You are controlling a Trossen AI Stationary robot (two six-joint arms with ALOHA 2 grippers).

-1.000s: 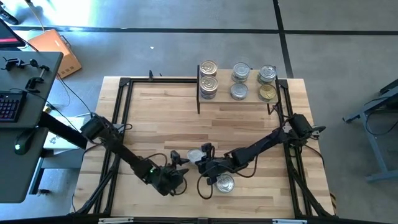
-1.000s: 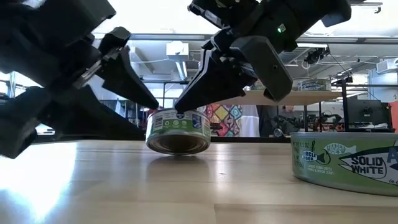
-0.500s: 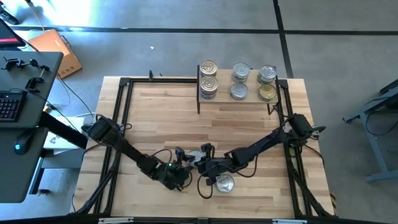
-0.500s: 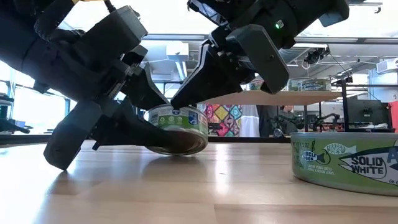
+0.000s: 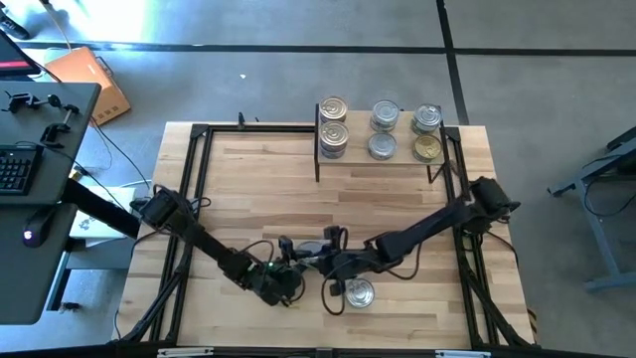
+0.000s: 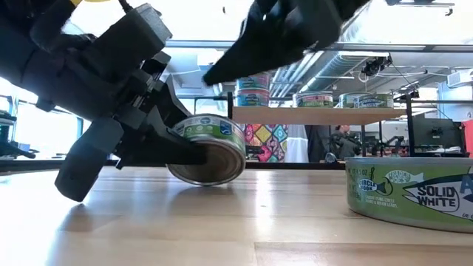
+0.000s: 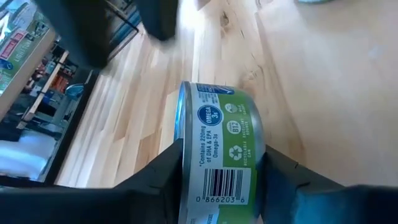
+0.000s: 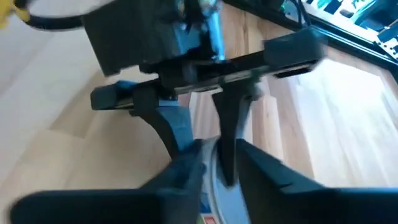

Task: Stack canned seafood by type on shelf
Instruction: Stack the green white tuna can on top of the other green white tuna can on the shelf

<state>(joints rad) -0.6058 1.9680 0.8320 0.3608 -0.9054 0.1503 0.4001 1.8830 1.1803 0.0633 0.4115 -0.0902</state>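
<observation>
Nearest the front edge, 1 tin point(image 5: 359, 293) lies alone. Just behind, the left gripper point(image 6: 194, 148) now clamps the green-labelled can point(image 6: 211, 147), tilted on the table point(image 5: 258, 189); the right gripper point(image 6: 222, 74) has let go, fingers parted, and lifted. More than 6 tins wait on the shelf point(image 5: 381, 164).

This is a robotics lab or workshop: a butcher-block desk point(image 5: 258, 189) in a black metal frame stands on a bare concrete floor point(image 5: 248, 25) marked with dark tape lines. Well off from the left hand point(image 5: 298, 261) sits a second workstation with a keyboard point(image 5: 12, 171) and loose cables. Exposed ceiling ducts point(image 6: 355, 55) and monitors point(image 6: 429, 133) fill the room beyond the hands.
</observation>
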